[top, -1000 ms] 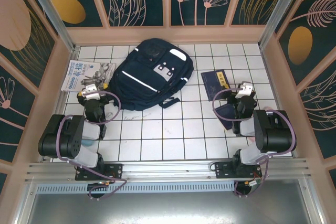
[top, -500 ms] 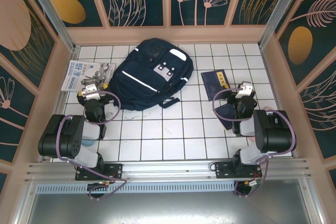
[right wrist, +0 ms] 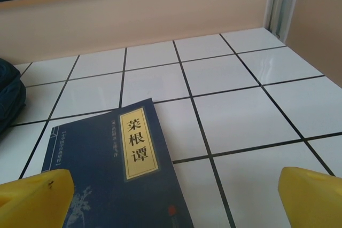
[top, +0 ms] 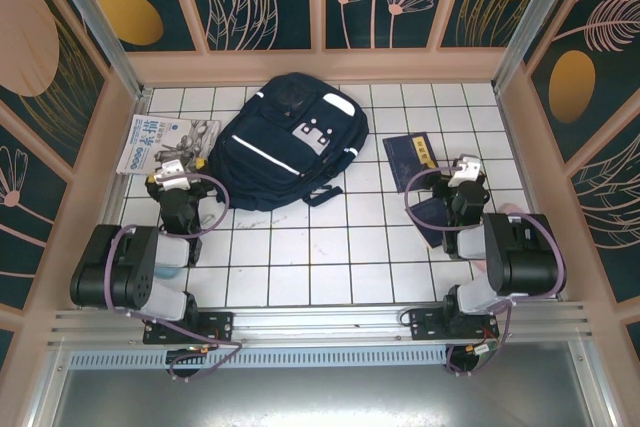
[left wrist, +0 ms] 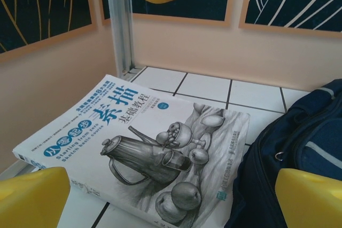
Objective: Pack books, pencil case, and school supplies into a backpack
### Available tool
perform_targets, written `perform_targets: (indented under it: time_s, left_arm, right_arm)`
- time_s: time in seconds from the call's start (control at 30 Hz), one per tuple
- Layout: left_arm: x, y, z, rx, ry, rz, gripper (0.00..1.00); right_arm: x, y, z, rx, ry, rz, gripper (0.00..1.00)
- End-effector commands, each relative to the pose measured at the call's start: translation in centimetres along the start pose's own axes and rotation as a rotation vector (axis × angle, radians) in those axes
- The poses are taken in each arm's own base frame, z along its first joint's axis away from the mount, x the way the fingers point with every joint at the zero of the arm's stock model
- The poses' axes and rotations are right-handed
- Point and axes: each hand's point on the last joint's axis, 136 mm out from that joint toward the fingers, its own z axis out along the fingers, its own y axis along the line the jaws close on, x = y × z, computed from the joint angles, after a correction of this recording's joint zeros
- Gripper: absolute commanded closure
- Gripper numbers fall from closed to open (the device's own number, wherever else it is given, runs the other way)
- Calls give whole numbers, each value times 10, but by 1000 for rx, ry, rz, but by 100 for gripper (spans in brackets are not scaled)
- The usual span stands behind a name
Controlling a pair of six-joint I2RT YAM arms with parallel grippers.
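the left gripper [top: 180, 161] hangs at 9 o'clock over the table [top: 320, 247], its yellow pads [left wrist: 32, 196] spread wide with nothing between them. the right gripper [top: 466, 167], at 3 o'clock, is just as wide and empty. a dark book [top: 430, 217] lies partly under the right arm at 4 o'clock. just past the right gripper, at 2 o'clock, lies the labelled book [right wrist: 117, 185], navy, flat. the white book [left wrist: 144, 142] lies flat at 10 o'clock in the far left corner. the backpack [top: 285, 142] lies front up at 12 o'clock, just beside the white book.
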Motion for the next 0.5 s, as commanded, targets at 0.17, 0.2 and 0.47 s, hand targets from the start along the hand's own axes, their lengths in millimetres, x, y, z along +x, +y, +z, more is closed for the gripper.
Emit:
perform_targets:
  time_s: [0.17, 0.2, 0.47]
  left_arm:
    - [-40, 3, -9, -33, 23, -109, 1]
    - [-44, 2, -8, -31, 60, -136, 1]
    - [-59, -26, -19, 64, 292, -387, 1]
  right_arm:
    - [-65, 17, -2, 33, 33, 146, 1]
    - [-68, 18, -1, 49, 86, 230, 1]
    - [-37, 103, -1, -176, 526, 588, 1]
